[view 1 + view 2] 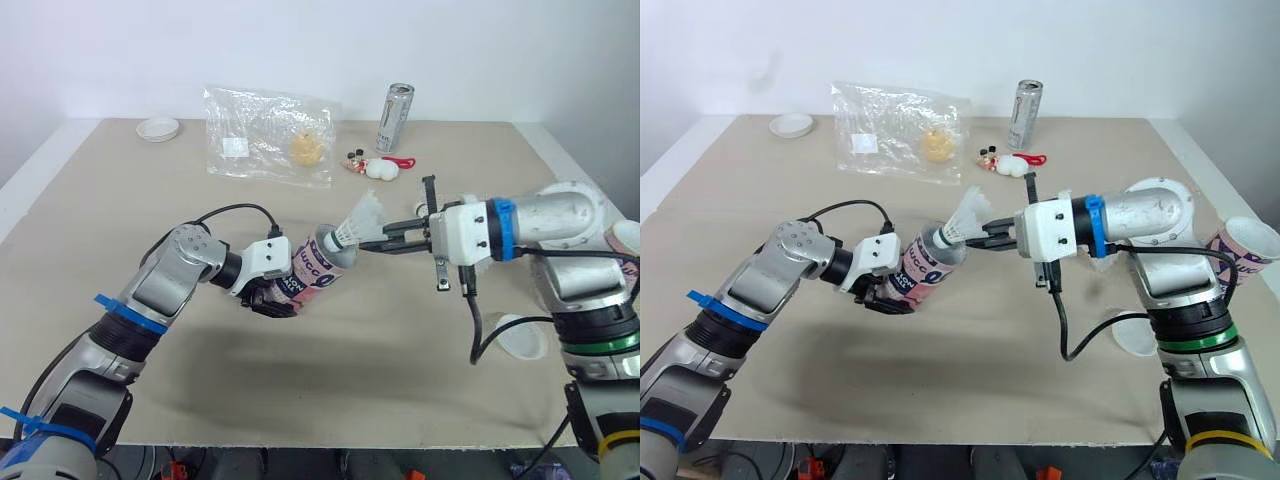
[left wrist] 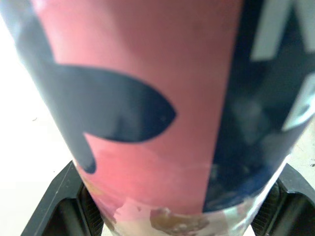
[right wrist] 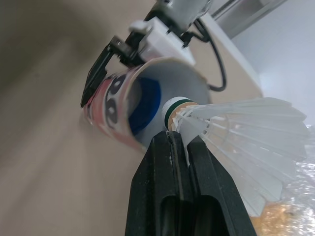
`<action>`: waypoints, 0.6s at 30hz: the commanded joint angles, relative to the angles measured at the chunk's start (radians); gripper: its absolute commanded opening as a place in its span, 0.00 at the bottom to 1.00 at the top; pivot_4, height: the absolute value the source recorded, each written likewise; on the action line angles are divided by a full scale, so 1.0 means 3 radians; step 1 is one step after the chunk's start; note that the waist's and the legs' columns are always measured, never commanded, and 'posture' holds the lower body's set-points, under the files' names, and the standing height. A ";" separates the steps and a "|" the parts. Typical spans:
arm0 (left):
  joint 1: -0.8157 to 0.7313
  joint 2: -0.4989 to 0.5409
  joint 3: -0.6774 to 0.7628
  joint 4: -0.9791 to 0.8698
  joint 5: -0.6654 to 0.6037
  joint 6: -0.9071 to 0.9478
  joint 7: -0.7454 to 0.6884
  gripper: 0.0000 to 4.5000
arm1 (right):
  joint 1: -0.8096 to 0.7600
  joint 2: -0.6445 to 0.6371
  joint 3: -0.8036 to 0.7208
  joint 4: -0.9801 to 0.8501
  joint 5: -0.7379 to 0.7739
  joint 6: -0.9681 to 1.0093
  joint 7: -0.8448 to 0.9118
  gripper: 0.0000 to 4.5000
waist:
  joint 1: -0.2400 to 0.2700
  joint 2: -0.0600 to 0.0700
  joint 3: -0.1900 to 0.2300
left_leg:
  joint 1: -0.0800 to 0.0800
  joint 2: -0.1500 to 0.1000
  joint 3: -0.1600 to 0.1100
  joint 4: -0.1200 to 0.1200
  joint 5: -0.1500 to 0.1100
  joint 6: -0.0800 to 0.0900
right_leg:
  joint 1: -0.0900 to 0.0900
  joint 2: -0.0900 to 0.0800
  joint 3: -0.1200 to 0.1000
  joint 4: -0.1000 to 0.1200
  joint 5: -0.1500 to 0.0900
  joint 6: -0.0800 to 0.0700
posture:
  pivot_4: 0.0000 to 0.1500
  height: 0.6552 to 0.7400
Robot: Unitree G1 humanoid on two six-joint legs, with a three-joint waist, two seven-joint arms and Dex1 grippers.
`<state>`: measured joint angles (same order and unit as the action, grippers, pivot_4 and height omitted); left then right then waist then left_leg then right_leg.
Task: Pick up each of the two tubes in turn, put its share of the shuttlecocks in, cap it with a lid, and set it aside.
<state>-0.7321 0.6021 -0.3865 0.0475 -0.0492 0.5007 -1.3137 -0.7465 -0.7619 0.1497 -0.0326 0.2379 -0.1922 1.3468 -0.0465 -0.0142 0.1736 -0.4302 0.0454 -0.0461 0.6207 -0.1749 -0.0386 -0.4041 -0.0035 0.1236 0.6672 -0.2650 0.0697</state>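
One shuttlecock (image 1: 358,222), pinched in my right tool (image 1: 368,243), sits at the mouth of the pink tube (image 1: 318,266) my left tool (image 1: 280,296) grips above the bench (image 1: 400,390); next, I reckon, a straight push in.

We had our left arm stretched forward and inward, elbow bent, wrist turned toward our right side. Our left gripper (image 1: 283,292) was clamped across the lower body of the tube (image 1: 322,262), one black finger (image 2: 61,206) on each side, holding it tilted with its mouth toward our other arm. Our right forearm lay level, pointing left. Our right gripper (image 1: 366,245) had both fingers pinched on the shuttlecock (image 1: 362,218) near its cork, at the tube's mouth.
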 commanded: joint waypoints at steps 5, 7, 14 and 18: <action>0.0021 -0.0004 -0.0027 -0.0138 -0.0051 0.0078 0.0004 0.69 | -0.0154 0.0038 -0.0009 0.0033 0.0054 -0.0053 0.0063 0.40 | 0.0001 0.0000 0.0000 | 0.0000 0.0000 -0.0001 0.0000 0.0000 0.0000 | 0.0000 0.0000 -0.0001 0.0000 0.0001 -0.0002 | 1.00 1.00; 0.0033 -0.0003 -0.0021 -0.0151 -0.0057 0.0091 0.0009 0.69 | -0.0148 0.0023 -0.0060 -0.0008 0.0139 0.0027 0.0070 0.58 | 0.0000 0.0000 0.0000 | 0.0000 0.0000 -0.0001 0.0000 0.0000 0.0000 | 0.0000 0.0000 -0.0001 0.0001 0.0002 -0.0004 | 1.00 1.00; 0.0051 0.0023 -0.0028 -0.0161 -0.0041 0.0086 0.0026 0.69 | 0.0190 -0.0111 -0.0743 -0.0274 0.1033 0.1645 -0.0619 0.99 | 0.0006 0.0000 0.0000 | -0.0001 0.0000 -0.0004 0.0001 0.0000 0.0000 | 0.0001 0.0000 -0.0003 0.0001 0.0011 -0.0021 | 1.00 1.00; 0.0050 0.0029 -0.0041 -0.0137 -0.0038 0.0060 0.0030 0.69 | 0.0706 -0.0017 -0.1289 -0.0342 0.1165 0.2271 -0.1453 0.99 | 0.0011 -0.0003 -0.0001 | -0.0001 -0.0001 -0.0007 0.0000 0.0000 0.0000 | 0.0002 -0.0001 -0.0006 0.0001 0.0010 -0.0023 | 1.00 1.00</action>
<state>-0.7204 0.6066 -0.3890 0.0191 -0.0581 0.5237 -1.3003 -0.5829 -0.7808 -0.1453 -0.1058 0.5666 0.4140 1.0424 -0.0433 -0.0149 0.1734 -0.4303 0.0452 -0.0482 0.6207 -0.1750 -0.0386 -0.4032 -0.0038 0.1217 0.6677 -0.2619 0.0626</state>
